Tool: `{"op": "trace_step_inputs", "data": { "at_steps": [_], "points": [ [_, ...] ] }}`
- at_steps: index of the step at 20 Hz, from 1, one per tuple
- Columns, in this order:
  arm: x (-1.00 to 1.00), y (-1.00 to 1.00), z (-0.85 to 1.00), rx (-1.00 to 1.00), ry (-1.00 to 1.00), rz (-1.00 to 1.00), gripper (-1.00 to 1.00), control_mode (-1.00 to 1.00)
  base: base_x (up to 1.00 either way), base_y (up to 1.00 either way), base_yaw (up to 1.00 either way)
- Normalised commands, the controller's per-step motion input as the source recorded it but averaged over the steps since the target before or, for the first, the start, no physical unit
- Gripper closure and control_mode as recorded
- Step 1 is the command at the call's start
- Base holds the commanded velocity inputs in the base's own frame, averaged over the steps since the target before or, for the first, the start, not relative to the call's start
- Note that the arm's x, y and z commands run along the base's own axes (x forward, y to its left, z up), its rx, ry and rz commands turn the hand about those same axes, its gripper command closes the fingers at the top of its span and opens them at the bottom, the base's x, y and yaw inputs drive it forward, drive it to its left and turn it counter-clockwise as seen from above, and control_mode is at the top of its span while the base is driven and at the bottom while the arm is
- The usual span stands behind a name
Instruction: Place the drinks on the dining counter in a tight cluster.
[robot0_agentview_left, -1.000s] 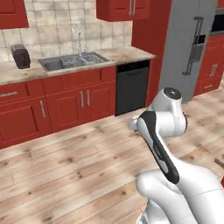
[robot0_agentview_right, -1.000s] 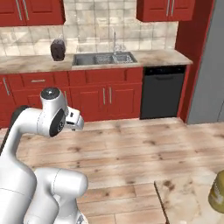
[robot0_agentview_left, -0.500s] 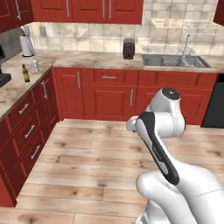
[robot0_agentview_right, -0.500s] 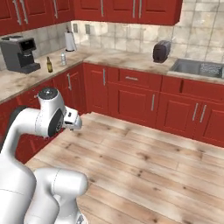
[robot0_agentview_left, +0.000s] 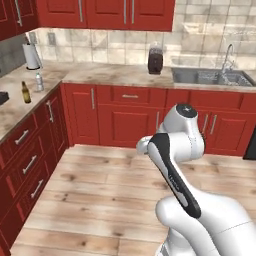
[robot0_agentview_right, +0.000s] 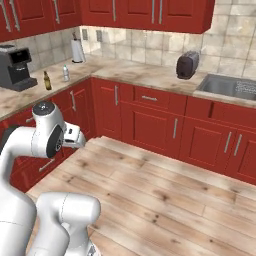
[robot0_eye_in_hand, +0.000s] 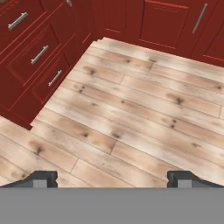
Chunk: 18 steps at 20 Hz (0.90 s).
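Drinks stand far from the gripper, on the marbled wall counter near its corner: a slim brown glass bottle and a small clear water bottle close beside it, both upright. In the right base view the same pair appears, the brown bottle nearer the black coffee machine and the water bottle nearer the paper towel roll. Both are too small to make out labels or how full they are, and the water bottle's cap colour is hard to tell.

In the hand view the gripper hangs spread wide with nothing between its tips; only the two dark fingertips rise from the bottom edge, well apart, the rest of the hand cut off. Beyond them lies the pale plank floor, and farther on, up and to the left of the tips, the red drawer fronts with metal handles, their tops cropped by the frame.

From the base cameras the arm's white elbow hides the hand itself. A dark toaster sits on the counter beside the steel sink, whose basin is cut off at the right edge, so what lies in it cannot be told. The sink and its faucet also show in the left base view, the basin seen too shallowly to judge its contents. Red wall cabinets are cropped along the top.
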Motion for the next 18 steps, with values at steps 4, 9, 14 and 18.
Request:
{"op": "trace_step_inputs", "data": {
  "at_steps": [4,9,14,18],
  "points": [
    [0.0,0.0,0.0,0.0,0.0,0.0,-1.0,1.0,0.92,-0.03,0.01],
    [0.0,0.0,0.0,0.0,0.0,0.0,-1.0,1.0,0.9,-0.03,0.09],
    [0.0,0.0,0.0,0.0,0.0,0.0,-1.0,1.0,0.87,-0.02,0.17],
    [0.0,0.0,0.0,0.0,0.0,0.0,-1.0,1.0,0.79,0.0,0.34]
  ]
}}
